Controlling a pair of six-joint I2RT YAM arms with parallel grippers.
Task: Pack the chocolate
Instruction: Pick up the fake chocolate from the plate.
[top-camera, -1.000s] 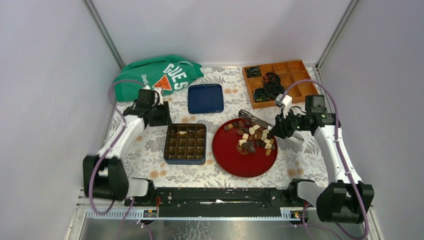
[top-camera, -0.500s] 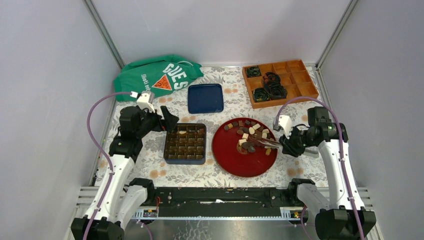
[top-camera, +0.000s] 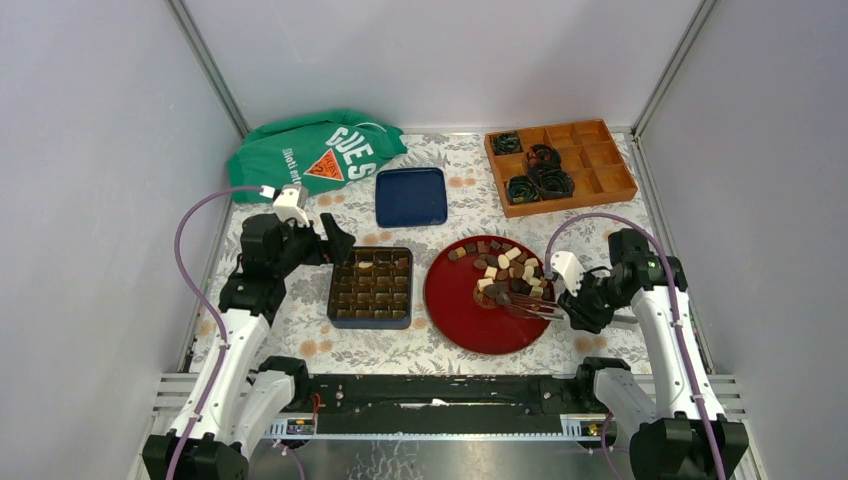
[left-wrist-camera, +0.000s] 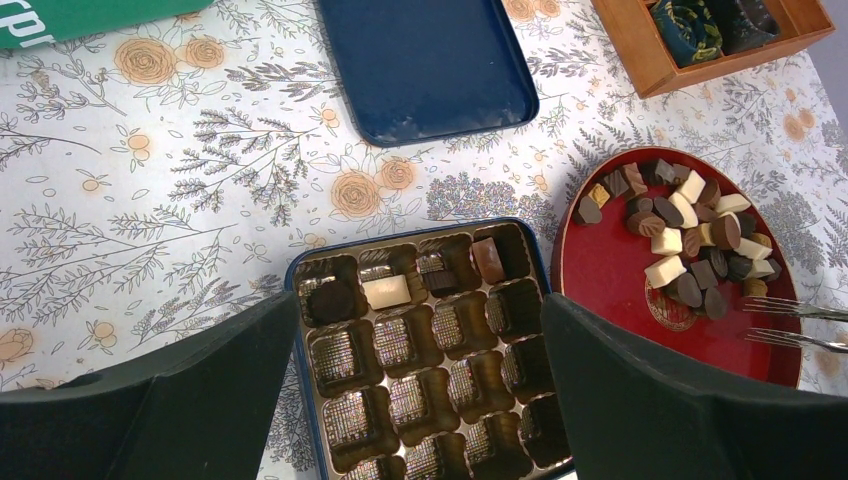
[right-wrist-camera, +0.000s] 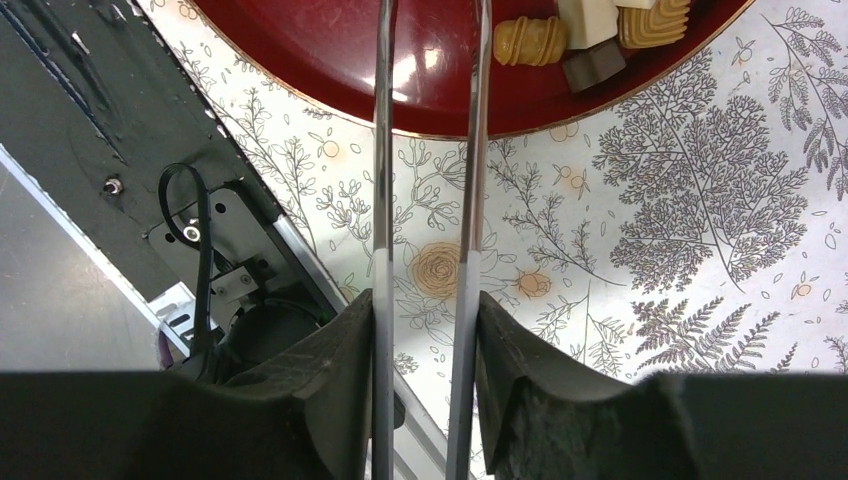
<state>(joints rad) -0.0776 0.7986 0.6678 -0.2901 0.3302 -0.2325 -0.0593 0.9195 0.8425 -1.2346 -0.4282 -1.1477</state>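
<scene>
The chocolate (top-camera: 510, 272) lies heaped in dark, brown and cream pieces on the far right part of the red plate (top-camera: 470, 320). A blue tin box (top-camera: 370, 287) with a gold cell tray stands left of the plate. Its back row holds a few pieces (left-wrist-camera: 386, 290). My left gripper (left-wrist-camera: 418, 310) hangs open above the box with nothing between its fingers. My right gripper (right-wrist-camera: 425, 310) is shut on metal tongs (right-wrist-camera: 381, 150). The tong tips (top-camera: 525, 300) reach over the plate's right side, at the near edge of the pile. No piece shows between the tips.
A dark blue lid (top-camera: 411, 196) lies behind the box. A green bag (top-camera: 315, 150) sits at the back left. A wooden divided tray (top-camera: 590, 165) with black coiled cables stands at the back right. The black arm rail (top-camera: 440, 390) runs along the near edge.
My left arm rose near the box, and its jaws opened wide. My right gripper carried the tongs nearer, down to the plate's lower right.
</scene>
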